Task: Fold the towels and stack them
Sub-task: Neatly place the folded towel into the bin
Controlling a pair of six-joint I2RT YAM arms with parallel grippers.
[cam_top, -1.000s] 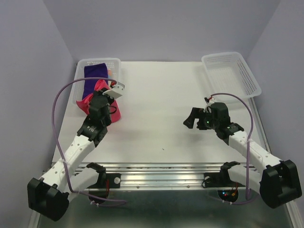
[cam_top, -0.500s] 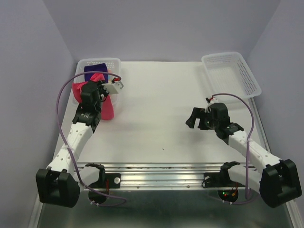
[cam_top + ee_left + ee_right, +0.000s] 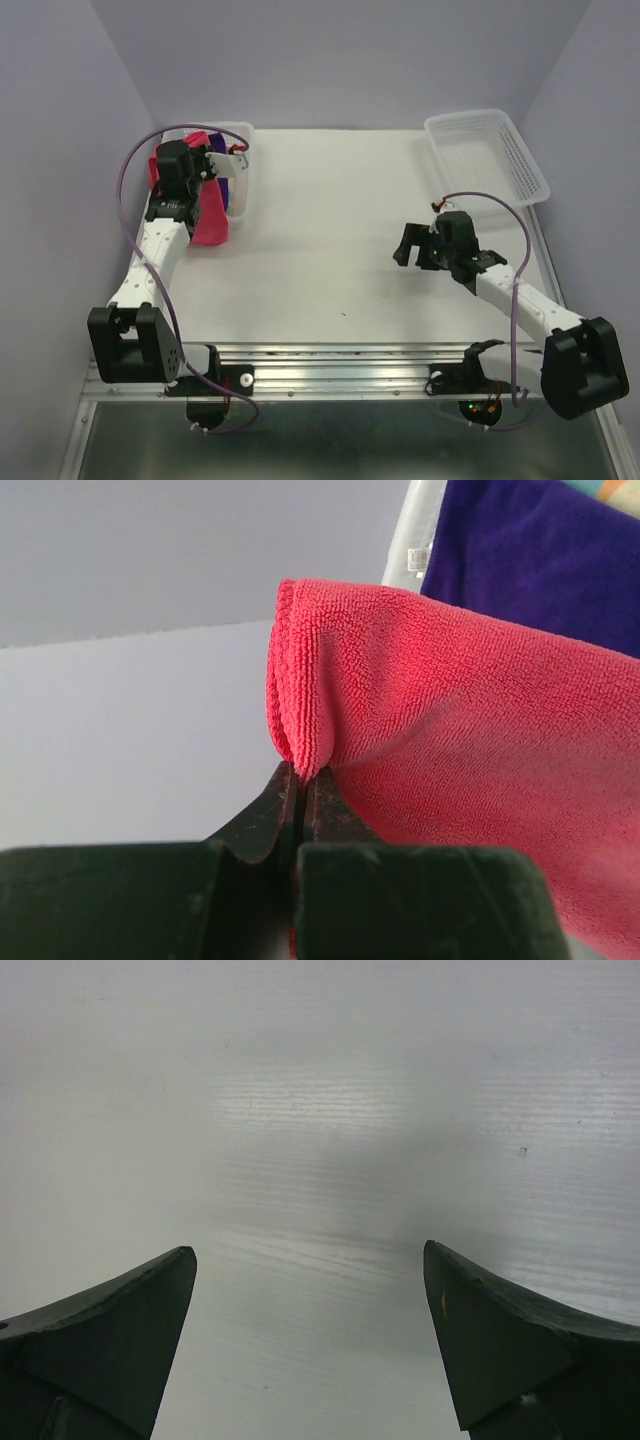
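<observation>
My left gripper is shut on a fold of the hot pink towel, which hangs from it over the near edge of the left basket. The pinch shows in the left wrist view with the pink towel draped to the right. The deep purple towel lies in that basket and also shows in the left wrist view. A bit of striped towel peeks at the top right corner. My right gripper is open and empty over bare table, as the right wrist view shows.
A second white perforated basket stands at the back right with nothing in it. The white table lies between the arms. Purple walls close the left, right and back sides.
My left gripper has lifted and carried the hot pink towel back and to the left, up over the left basket. The right arm has shifted only slightly.
</observation>
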